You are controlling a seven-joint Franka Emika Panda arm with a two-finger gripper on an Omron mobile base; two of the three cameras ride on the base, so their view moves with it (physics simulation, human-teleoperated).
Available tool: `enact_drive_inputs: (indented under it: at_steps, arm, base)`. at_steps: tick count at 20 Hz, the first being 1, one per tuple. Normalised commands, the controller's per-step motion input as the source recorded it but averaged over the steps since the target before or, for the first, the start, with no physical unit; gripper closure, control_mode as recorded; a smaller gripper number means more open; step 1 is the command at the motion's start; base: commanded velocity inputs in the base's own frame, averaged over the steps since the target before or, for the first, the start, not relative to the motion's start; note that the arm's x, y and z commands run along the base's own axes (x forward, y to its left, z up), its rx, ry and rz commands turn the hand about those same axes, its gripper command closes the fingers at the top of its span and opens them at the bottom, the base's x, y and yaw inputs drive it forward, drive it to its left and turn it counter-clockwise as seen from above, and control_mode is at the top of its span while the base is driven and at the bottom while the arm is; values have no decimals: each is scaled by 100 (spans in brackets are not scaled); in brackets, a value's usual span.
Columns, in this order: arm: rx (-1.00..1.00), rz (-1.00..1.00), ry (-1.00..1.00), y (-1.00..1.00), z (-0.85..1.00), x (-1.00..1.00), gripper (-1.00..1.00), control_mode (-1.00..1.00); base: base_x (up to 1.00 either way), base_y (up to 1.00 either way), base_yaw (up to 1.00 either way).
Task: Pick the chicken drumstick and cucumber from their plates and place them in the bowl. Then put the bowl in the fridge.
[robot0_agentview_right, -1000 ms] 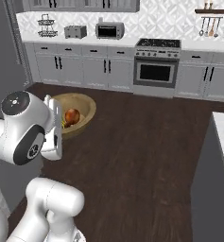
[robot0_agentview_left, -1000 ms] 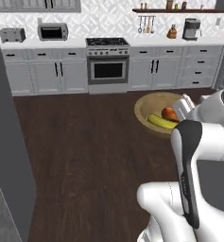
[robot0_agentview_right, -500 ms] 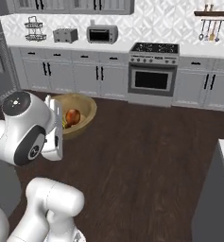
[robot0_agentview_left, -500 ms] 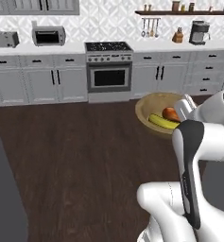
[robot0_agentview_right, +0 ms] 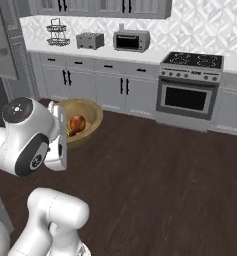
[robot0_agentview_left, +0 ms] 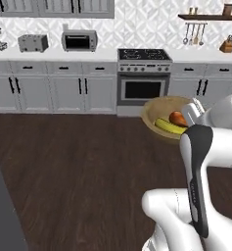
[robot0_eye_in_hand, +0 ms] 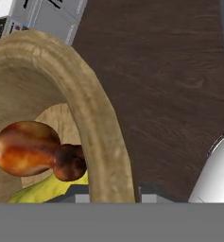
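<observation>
**Bowl loaded and carried, fridge drop-off left**

Left base view: the bowl (tan-brown here) hangs in the air above the dark wood floor, in front of the stove, at the end of the white arm. The cucumber and the chicken drumstick both lie inside it, so the two pick-and-place steps look done.

Right base view: the same bowl sits just beside the arm's wrist, with the drumstick visible inside. A tall grey panel at the far left may be the fridge (can't confirm); the bowl is well apart from it.

Hand view: the pincer is pinching the bowl wall, with a dark tip on each side of the rim. The drumstick lies on the cucumber inside, floor beyond.

Judgement: the filling part is finished and the bowl is lifted; what's left is reaching the fridge and setting the bowl on a shelf.
</observation>
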Motion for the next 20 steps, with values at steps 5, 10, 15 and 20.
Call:
enact_drive_inputs:
  at_steps: [5,10,15,20]
  arm:
    - [0,0,0,0,0,0,100,100]
    - [0,0,0,0,0,0,100,100]
    - [0,0,0,0,0,0,100,100]
    - [0,0,0,0,0,0,100,100]
  base:
    - [100,-29,41]
    - [100,-32,55]
    - [100,-36,58]
    - [100,-44,53]
